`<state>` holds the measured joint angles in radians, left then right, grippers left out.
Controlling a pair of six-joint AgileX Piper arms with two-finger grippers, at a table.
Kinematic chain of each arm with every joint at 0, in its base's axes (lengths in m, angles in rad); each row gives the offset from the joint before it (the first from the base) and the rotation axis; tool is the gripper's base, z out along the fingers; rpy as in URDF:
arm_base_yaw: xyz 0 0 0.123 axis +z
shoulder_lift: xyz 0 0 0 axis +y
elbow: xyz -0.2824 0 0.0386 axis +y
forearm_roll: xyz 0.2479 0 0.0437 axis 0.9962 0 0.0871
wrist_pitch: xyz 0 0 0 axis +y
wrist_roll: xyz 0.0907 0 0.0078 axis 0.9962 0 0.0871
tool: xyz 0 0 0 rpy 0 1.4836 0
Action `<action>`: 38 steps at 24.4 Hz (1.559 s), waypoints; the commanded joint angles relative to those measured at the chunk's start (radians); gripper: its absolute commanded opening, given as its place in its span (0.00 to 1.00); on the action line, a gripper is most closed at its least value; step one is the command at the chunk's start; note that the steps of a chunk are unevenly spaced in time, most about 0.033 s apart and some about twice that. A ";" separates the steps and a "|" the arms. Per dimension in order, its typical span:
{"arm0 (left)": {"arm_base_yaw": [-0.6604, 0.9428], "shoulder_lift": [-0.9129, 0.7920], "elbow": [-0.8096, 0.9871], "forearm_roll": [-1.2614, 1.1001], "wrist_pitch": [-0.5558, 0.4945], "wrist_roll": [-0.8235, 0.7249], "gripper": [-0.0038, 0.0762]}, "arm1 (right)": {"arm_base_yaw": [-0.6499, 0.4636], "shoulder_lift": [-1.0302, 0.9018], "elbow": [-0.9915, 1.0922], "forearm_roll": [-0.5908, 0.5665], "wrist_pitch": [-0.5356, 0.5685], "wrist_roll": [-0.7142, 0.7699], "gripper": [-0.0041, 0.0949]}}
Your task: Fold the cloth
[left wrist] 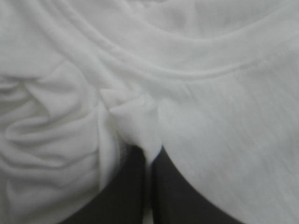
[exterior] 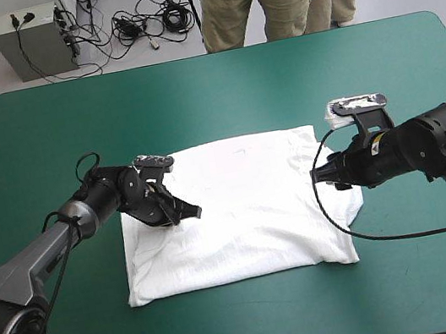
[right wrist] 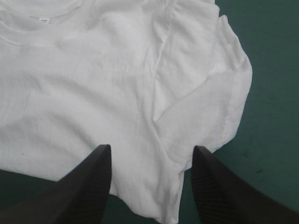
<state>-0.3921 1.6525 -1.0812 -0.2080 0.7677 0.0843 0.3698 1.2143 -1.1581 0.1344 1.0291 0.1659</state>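
The white T-shirt [exterior: 247, 206] lies spread flat in the middle of the teal-green table, its collar toward the far edge. My left gripper [exterior: 192, 212] rests on the shirt's left part. In the left wrist view its black fingers meet at the middle, and the left gripper [left wrist: 148, 151] is shut on a small pinched fold of the T-shirt [left wrist: 210, 116]. My right gripper [exterior: 328, 175] hovers at the shirt's right side. The right gripper [right wrist: 152, 149] stands open over the T-shirt [right wrist: 93, 84] near the right sleeve [right wrist: 224, 93], with nothing held.
Bare teal-green cover [exterior: 219, 90] surrounds the shirt on all sides, widest to the left and the right. The shirt's near left corner [exterior: 138, 297] lies slightly rumpled.
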 commanded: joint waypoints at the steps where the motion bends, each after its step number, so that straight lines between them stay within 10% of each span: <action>1: -0.007 -0.029 -0.032 -0.039 -0.032 0.046 0.12 | 0.001 -0.027 -0.035 0.001 -0.033 -0.001 0.53; 9: -0.005 -0.063 -0.114 -0.039 0.048 0.070 0.54 | 0.001 -0.027 -0.035 0.001 -0.033 0.002 0.53; 22: 0.037 -0.237 -0.215 0.164 0.270 -0.067 0.53 | -0.100 0.011 -0.036 -0.118 -0.031 0.159 0.55; 38: 0.135 -0.330 -0.215 0.155 0.334 -0.065 0.53 | -0.202 0.462 -0.071 -0.039 -0.147 -0.065 0.55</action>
<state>-0.2564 1.3559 -1.2657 -0.0405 1.1193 0.0259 0.1759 1.6779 -1.1948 0.0907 0.9205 0.1164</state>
